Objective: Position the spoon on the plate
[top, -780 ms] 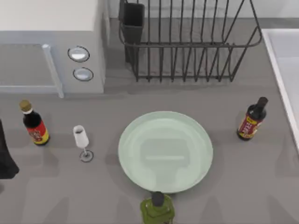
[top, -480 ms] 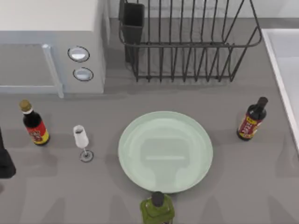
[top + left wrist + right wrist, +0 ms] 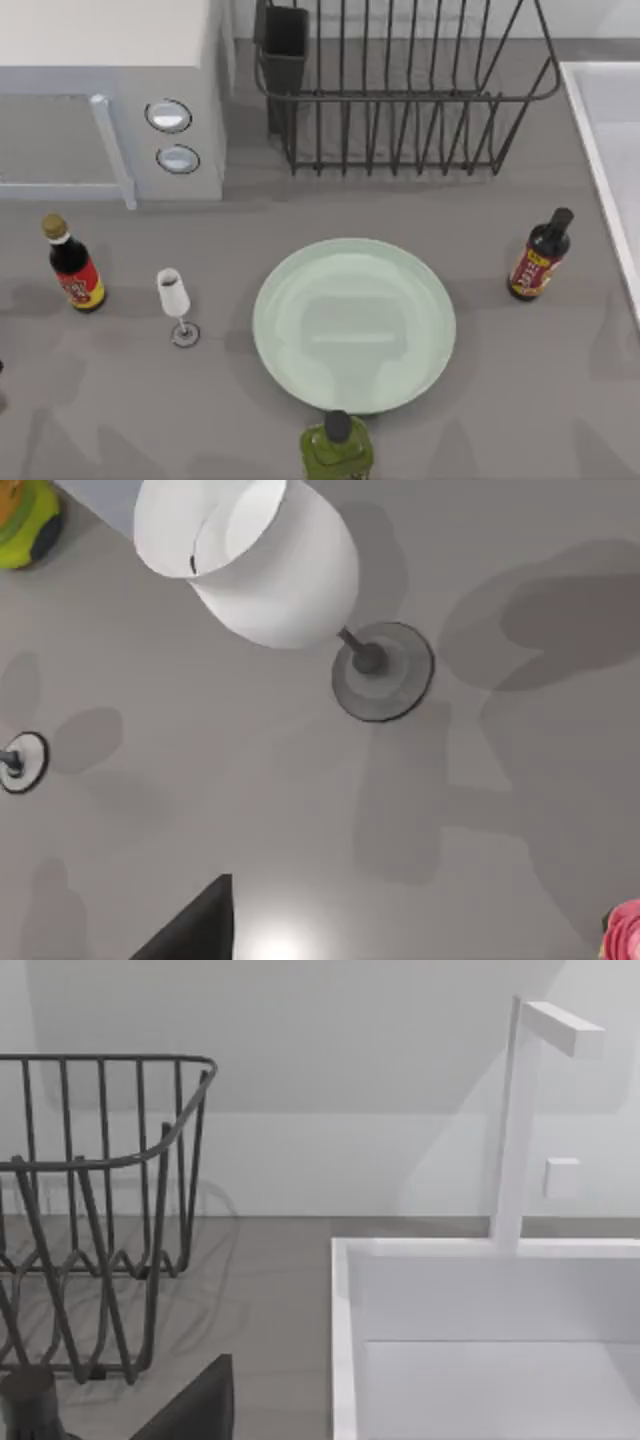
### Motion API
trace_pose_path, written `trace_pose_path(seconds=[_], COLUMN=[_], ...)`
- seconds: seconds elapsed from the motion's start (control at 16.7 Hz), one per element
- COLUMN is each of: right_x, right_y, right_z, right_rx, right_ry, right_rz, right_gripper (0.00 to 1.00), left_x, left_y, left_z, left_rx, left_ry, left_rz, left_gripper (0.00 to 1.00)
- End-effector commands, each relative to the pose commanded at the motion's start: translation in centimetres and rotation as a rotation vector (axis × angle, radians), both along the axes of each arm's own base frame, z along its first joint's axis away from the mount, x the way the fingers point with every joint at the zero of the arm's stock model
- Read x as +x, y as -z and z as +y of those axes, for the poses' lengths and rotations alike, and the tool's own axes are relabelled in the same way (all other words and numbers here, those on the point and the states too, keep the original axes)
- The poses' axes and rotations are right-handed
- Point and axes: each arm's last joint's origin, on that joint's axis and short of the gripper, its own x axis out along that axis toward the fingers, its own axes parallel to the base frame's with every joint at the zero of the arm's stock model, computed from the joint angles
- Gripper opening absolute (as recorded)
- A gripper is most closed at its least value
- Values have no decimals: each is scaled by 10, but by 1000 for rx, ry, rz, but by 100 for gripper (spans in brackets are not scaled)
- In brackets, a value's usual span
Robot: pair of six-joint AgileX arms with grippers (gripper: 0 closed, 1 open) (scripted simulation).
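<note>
The microwave (image 3: pixel 110 100) filled the frame's upper left, the rack (image 3: pixel 400 90) the upper centre and the sink (image 3: pixel 610 150) the right edge. The plate (image 3: pixel 354 325) lay centre frame, a green bottle (image 3: pixel 338 450) touching its lower rim. Sauce bottles stood at left (image 3: pixel 73 265) and right (image 3: pixel 540 255), the glass (image 3: pixel 176 303) left of the plate. Near the glass, my left wrist camera caught a pink knob (image 3: pixel 625 932), seemingly the spoon's end, on the table (image 3: pixel 520 400). I could not tell whether my left gripper (image 3: pixel 195 930) or right gripper (image 3: pixel 200 1400) was open or closed.

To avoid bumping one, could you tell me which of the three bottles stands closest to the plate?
The green bottle, touching the plate's near rim; both red-labelled bottles stand well apart.
</note>
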Motion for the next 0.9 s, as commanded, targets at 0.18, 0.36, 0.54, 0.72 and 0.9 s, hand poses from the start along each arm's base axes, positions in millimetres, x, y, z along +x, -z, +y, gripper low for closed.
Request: trace_pose_path(seconds=[0.18,0.36,0.54,0.72,0.9], right_x=[0,0,0,0,0], right_y=[0,0,0,0,0], right_z=[0,0,0,0,0], right_rx=[0,0,0,0,0], right_ry=[0,0,0,0,0], right_rz=[0,0,0,0,0], right_gripper=[100,100,100,100,100], left_x=[21,40,56,65,66], left_y=[-1,-2,-1,1,1], left_z=[16,33,48,58,60], left_rx=[77,90,71,49,46], left_ry=[114,241,364,437,447], left_rz=[327,573,740,819,828], left_gripper=[100,100,100,100,100])
